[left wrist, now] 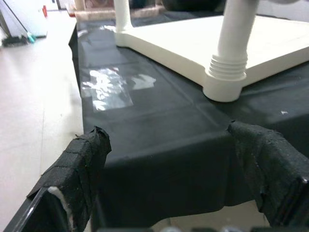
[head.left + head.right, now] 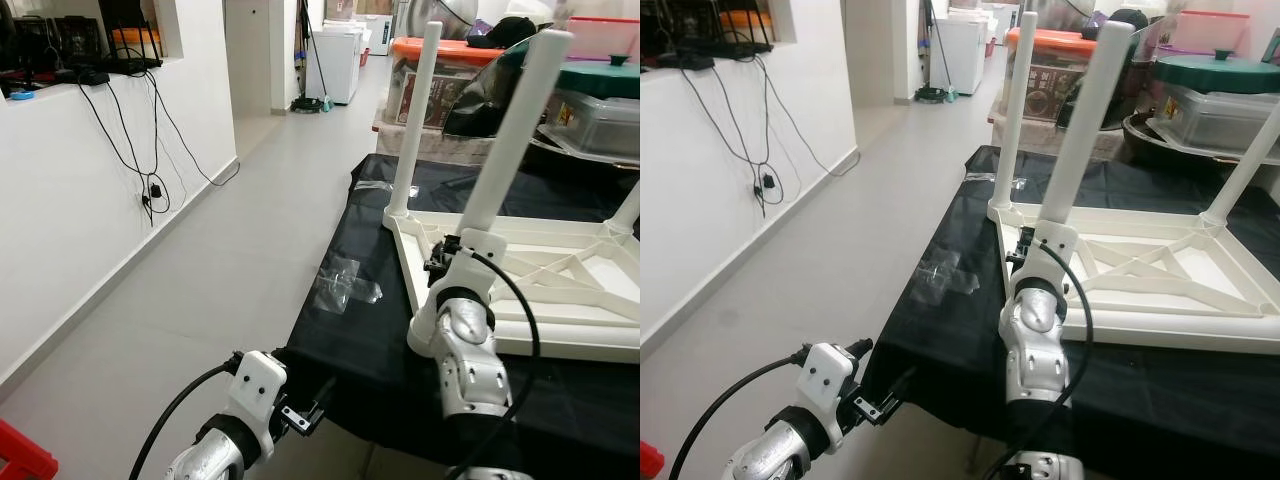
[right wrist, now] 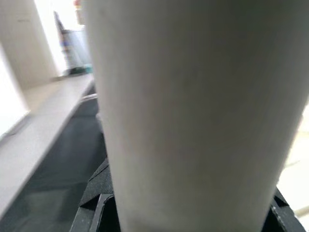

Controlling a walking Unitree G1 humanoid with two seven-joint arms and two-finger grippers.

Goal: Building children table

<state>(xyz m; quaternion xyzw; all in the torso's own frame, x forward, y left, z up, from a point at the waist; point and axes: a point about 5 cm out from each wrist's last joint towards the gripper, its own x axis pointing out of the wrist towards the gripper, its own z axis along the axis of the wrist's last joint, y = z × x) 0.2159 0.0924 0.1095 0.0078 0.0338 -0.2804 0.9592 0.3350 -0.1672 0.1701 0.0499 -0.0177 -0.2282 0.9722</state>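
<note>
On the black cloth (image 2: pixel 360 330) lies our upturned table top (image 2: pixel 560 270); our right gripper (image 2: pixel 445 262) clamps its near leg (image 2: pixel 510 130), while our left gripper (image 1: pixel 174 169) is spread beside the cloth's edge.

Right arm raised upright, right hand (image 2: pixel 447 262) clamped round white table leg (image 2: pixel 510 130), left arm low, left hand (image 1: pixel 178 169) fingers spread wide
</note>
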